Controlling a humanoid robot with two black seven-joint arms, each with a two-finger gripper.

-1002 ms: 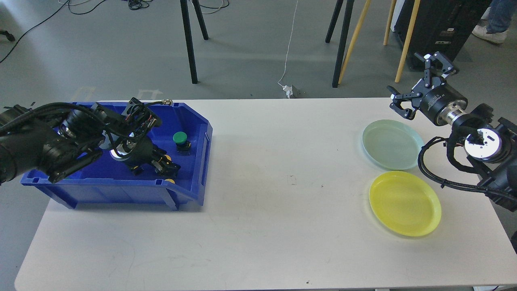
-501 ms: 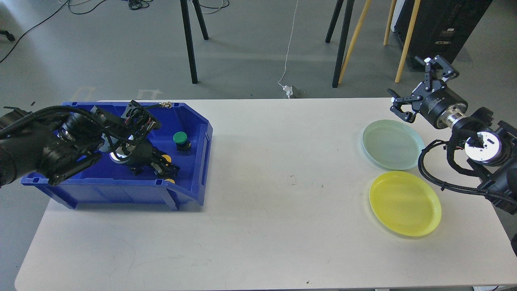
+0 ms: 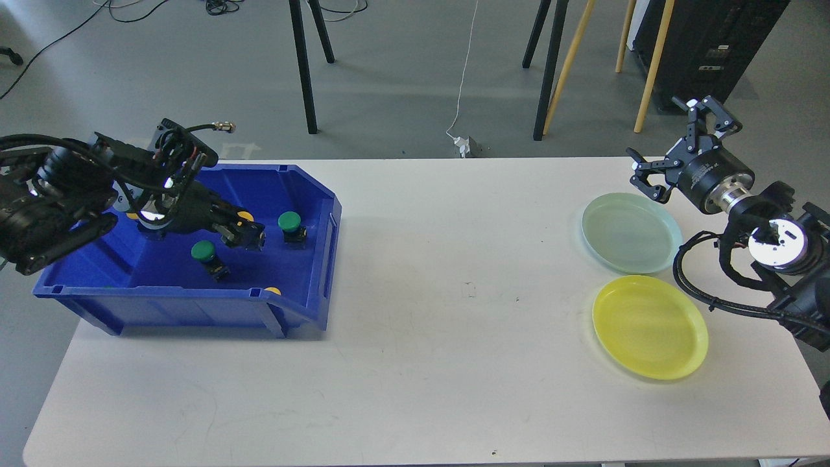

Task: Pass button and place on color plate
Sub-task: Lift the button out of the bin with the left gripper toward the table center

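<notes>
A blue bin (image 3: 305, 305) stands at the table's left. It holds two green buttons (image 3: 289, 222) (image 3: 203, 251) and a yellow button (image 3: 273, 290) by the front wall. My left gripper (image 3: 248, 236) is lifted a little above the bin floor and is shut on a yellow button (image 3: 246, 216). A pale green plate (image 3: 629, 232) and a yellow plate (image 3: 650, 326) lie at the table's right. My right gripper (image 3: 676, 144) is open and empty, held above the table's back right edge behind the green plate.
The white table (image 3: 454, 311) stretches between the bin and the plates. Stand legs and wooden poles rise from the floor behind the table. A white cable and plug (image 3: 463, 144) lie just past the back edge.
My left gripper has risen and drawn back to the left inside the bin, carrying a yellow button. A green button it had covered now shows. My right gripper has shifted slightly right.
</notes>
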